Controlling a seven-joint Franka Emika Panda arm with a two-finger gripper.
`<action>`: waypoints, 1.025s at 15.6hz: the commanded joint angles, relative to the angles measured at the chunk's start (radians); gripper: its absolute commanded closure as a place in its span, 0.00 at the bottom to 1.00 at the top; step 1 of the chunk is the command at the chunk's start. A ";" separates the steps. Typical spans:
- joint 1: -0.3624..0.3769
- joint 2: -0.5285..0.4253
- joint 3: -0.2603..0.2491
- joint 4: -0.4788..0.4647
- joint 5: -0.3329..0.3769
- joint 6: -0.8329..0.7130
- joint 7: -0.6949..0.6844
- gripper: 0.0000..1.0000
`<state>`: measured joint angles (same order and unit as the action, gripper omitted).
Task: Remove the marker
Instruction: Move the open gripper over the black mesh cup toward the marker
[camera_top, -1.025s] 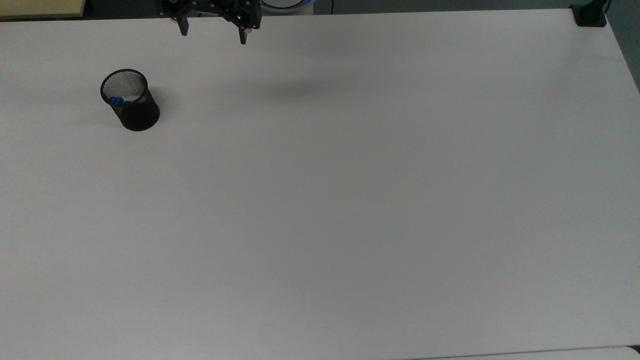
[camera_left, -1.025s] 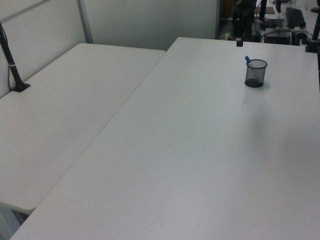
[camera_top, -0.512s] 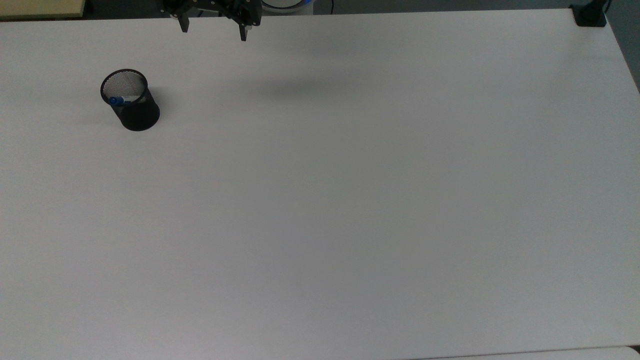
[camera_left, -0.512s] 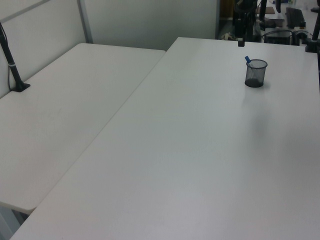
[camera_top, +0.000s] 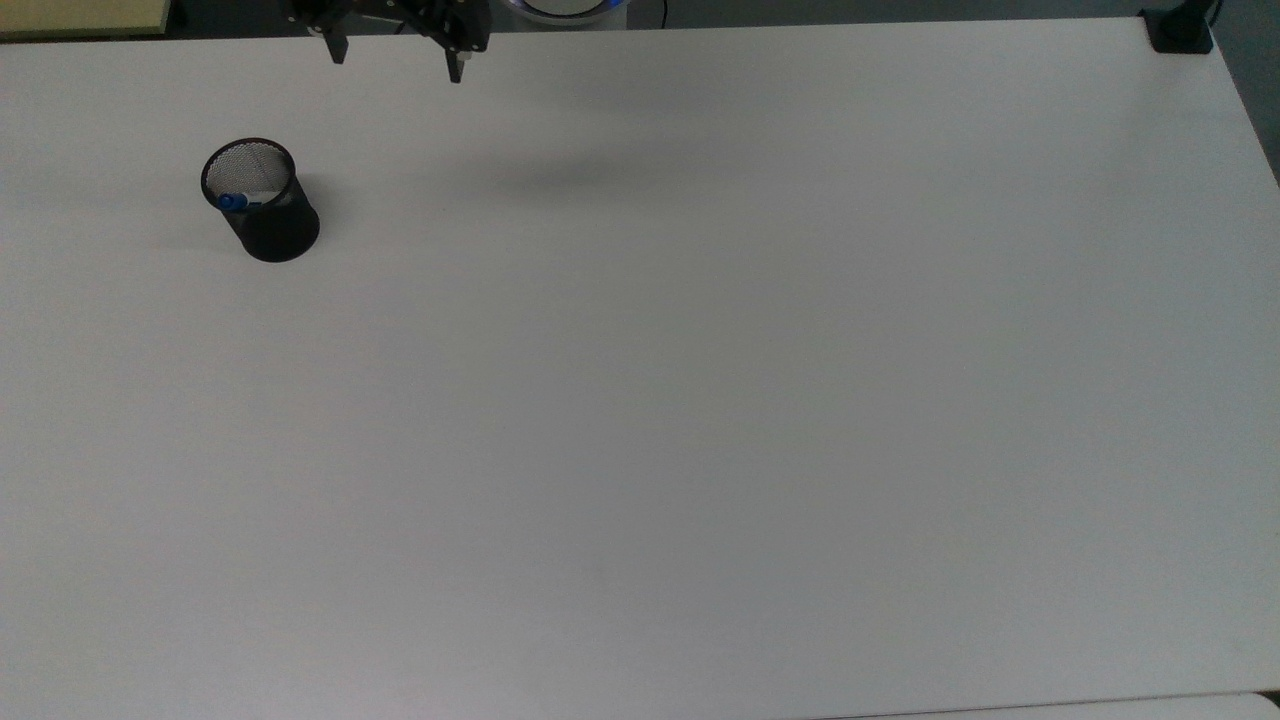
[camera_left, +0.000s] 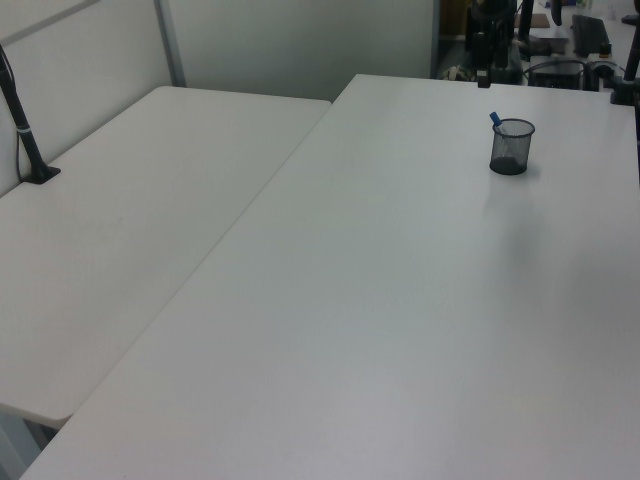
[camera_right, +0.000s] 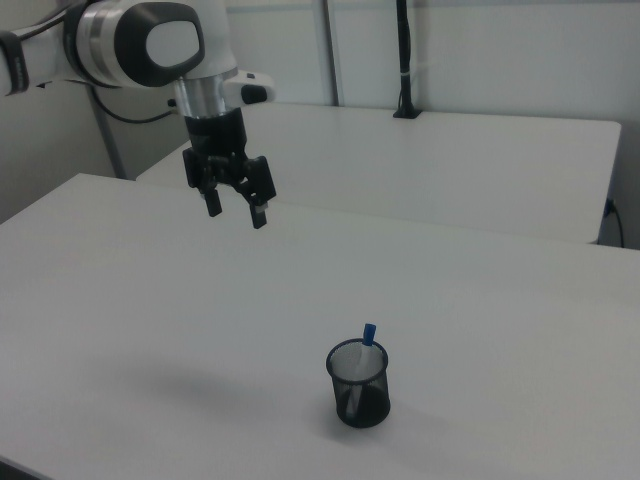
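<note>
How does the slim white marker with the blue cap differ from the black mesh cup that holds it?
The slim white marker with the blue cap is thin and pale; the black mesh cup is wide and dark. The marker leans against the rim, while the cup stands upright on the white table. The marker's cap pokes above the rim; the cup rests directly on the table. Both are apart from the open gripper, which hangs in the air.

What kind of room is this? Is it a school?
More likely a robot lab or office. Big plain white tables stand side by side, a robot arm's gripper hangs open above one, and a black mesh cup holds a marker. Cluttered equipment sits beyond the table in the left view.
</note>
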<state>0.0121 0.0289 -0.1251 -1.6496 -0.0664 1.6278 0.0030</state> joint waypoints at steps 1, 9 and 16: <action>-0.020 0.012 -0.057 -0.009 0.030 0.056 -0.084 0.00; -0.035 0.049 -0.183 -0.114 0.023 0.184 -0.274 0.09; -0.061 0.143 -0.228 -0.114 0.011 0.323 -0.320 0.17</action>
<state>-0.0447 0.1445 -0.3469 -1.7586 -0.0590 1.9017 -0.2745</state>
